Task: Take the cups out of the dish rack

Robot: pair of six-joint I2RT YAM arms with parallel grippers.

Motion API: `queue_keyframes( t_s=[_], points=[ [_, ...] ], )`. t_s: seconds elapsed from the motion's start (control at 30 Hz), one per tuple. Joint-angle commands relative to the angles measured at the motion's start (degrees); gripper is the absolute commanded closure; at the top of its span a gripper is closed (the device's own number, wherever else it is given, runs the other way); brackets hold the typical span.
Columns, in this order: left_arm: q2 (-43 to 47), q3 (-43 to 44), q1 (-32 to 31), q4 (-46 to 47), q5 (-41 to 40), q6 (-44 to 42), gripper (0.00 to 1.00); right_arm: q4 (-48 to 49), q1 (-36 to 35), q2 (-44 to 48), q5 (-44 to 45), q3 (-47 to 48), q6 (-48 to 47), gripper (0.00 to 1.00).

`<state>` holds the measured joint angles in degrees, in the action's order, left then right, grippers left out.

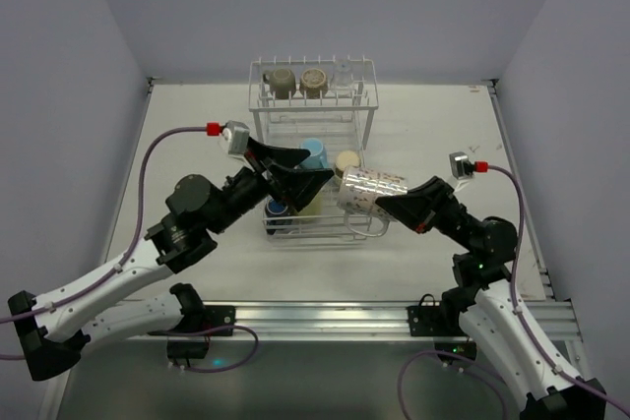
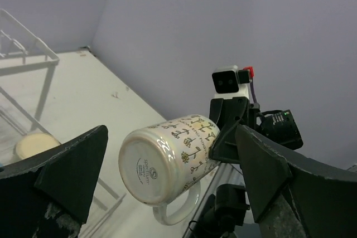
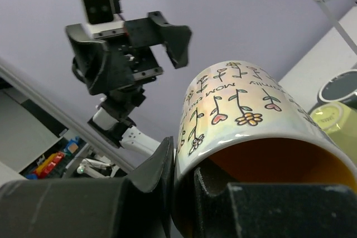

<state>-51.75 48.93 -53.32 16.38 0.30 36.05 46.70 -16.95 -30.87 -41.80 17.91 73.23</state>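
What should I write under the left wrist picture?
Right tool holds a flowery white mug by its rim, facing the open left tool.

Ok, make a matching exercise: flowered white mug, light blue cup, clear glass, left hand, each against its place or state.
1. white ceramic mug printed with flowers
2. light blue cup
3. clear glass
4. left hand

a. open, holding nothing
b. on the upper shelf of the white wire rack
c. gripped at its rim by the right hand
d. in that rack's lower basket

Pairs: 1-c, 2-d, 3-b, 4-a
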Motion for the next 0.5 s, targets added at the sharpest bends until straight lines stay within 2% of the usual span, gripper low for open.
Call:
queue_keyframes(
  t_s=[0.0,0.1,0.13,0.17,0.23,0.37,0.47],
  points=[
    [3.0,2.8,0.1,-6.6,-6.8,-8.9,0.00,-6.0,0.2,1.5,3.8,6.2,-5.4,1.00],
    [5.8,4.4,0.1,-14.2,-11.4,-12.0,0.00,-18.8,0.2,2.3,5.2,12.0,-12.5,1.00],
    [6.1,4.9,0.1,-16.7,-12.6,-12.7,0.00,-29.7,0.2,2.3,6.5,14.3,-18.9,1.00],
    [6.4,5.6,0.1,-23.0,-15.0,-14.2,0.00,-35.5,0.2,2.2,10.1,16.9,-22.2,1.00],
    [7.7,5.7,0.1,-27.6,-16.9,-15.8,0.00,-49.2,0.2,1.4,14.7,24.1,-30.6,1.00],
    [10.7,3.3,0.1,-36.9,-21.8,-18.6,0.00,-64.5,0.2,-3.2,27.3,34.8,-40.5,1.00],
    [13.6,0.6,0.1,-38.8,-23.6,-20.2,0.00,-72.8,0.2,-9.7,36.4,42.3,-46.2,1.00]
  ],
)
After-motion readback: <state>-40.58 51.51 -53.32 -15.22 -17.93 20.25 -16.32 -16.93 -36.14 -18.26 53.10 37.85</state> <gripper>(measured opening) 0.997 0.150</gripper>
